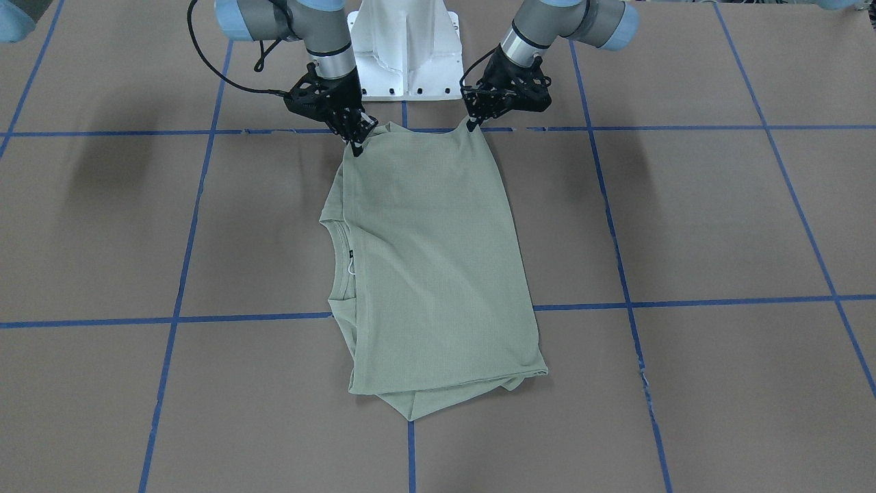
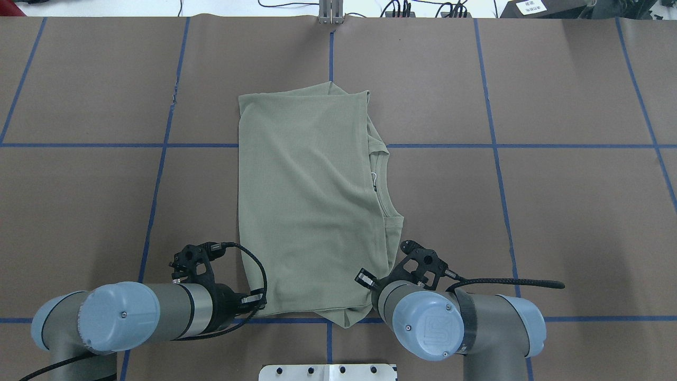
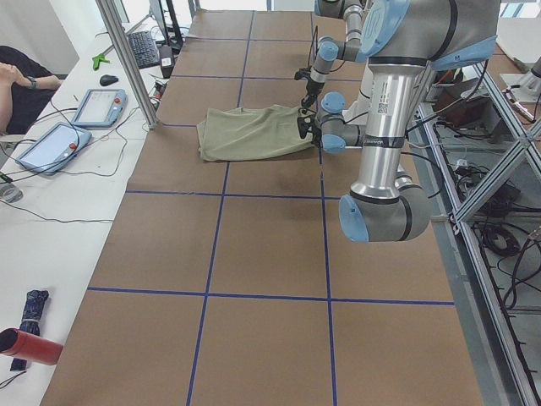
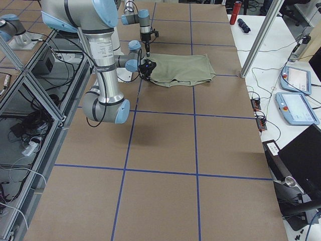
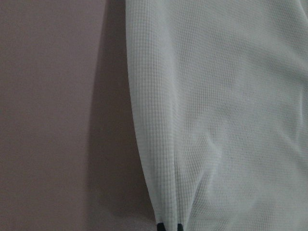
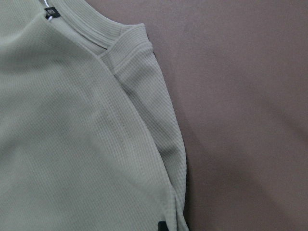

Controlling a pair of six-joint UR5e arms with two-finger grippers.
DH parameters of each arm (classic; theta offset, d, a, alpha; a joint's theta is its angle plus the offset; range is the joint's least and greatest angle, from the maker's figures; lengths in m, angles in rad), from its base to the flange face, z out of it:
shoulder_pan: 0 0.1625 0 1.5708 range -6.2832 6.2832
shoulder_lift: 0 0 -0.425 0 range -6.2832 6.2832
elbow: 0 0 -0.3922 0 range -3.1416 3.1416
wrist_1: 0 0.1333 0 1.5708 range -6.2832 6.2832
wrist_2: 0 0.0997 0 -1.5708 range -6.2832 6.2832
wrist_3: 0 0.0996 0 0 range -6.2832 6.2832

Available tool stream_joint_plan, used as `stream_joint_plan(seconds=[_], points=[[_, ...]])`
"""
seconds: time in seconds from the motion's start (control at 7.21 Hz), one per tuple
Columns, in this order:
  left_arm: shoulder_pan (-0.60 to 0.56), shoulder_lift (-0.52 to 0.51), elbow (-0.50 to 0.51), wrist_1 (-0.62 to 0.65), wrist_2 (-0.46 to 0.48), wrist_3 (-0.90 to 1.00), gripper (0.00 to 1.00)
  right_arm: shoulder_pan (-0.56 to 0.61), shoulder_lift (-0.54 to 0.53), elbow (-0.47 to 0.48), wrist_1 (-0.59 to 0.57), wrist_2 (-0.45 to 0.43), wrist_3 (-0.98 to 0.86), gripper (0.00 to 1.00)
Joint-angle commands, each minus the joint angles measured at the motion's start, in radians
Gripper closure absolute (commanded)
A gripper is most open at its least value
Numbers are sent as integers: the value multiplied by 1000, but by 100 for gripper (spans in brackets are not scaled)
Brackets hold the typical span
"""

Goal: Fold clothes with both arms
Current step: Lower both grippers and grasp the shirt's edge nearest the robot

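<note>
While the sage-green shirt (image 1: 431,274) lies folded into a tall rectangle at the middle of the brown tabletop (image 1: 718,219), both arms grip its edge nearest the robot. In the front-facing view the right fingers (image 1: 356,145) are clenched on the cloth at the shirt's 11 o'clock corner. The left fingers (image 1: 472,123) pinch the 1 o'clock corner, where the fabric rises to a small peak. Each wrist view shows dark fingertips at its 6 o'clock edge, pressed against the knit.

The round neck opening (image 1: 334,268) faces 9 o'clock in the front view, with a black label (image 6: 50,10) and a white string loop (image 1: 350,267) just inside it. At the shirt's 6 o'clock end an under layer pokes out past the top layer in a point.

The right arm (image 1: 328,48) comes down from 11 o'clock and the left arm (image 1: 540,31) from 1 o'clock, either side of the white pedestal (image 1: 404,48). Blue tape lines (image 1: 684,301) cross the tabletop in a grid, and one runs along the shirt's 12 o'clock edge.
</note>
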Motion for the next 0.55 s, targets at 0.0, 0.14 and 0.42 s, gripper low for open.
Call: stream_joint_plan(seconds=[0.0, 0.14, 0.42], points=[[-2, 6, -34, 3, -8, 3, 100, 7, 5, 103, -128, 12, -6, 100], [-7, 10, -86, 33, -68, 5, 100, 9, 2, 187, -214, 12, -6, 100], [-11, 9, -263, 208, -129, 6, 100, -14, 3, 386, -408, 50, -2, 100]])
